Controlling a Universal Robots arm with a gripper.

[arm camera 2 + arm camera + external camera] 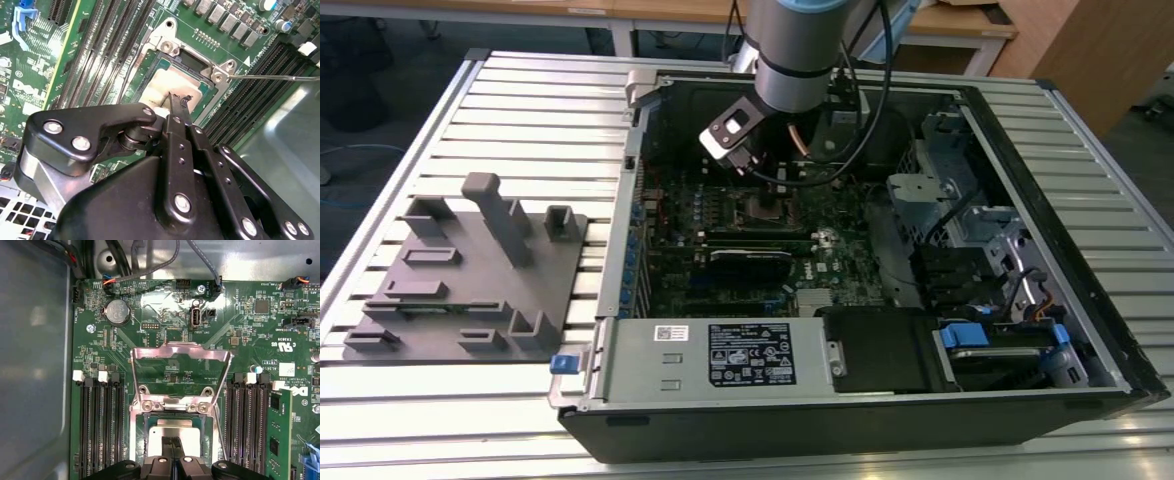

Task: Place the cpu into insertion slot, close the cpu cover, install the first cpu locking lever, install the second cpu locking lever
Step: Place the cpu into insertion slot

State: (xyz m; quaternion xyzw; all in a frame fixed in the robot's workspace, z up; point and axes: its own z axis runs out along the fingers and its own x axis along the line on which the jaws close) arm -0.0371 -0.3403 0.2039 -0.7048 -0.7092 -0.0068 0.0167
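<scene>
The cpu (172, 427) sits in the insertion slot (141, 440), lower centre of the first wrist view, jaws clenched on nothing above it (placing approx. done). The cpu cover (180, 351) stands open; closing it prob. needs jaws clear.

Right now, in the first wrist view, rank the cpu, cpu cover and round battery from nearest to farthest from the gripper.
1. cpu, right at the gripper tips.
2. cpu cover, swung open, beyond the cpu.
3. round battery, on the board past the cover.
</scene>
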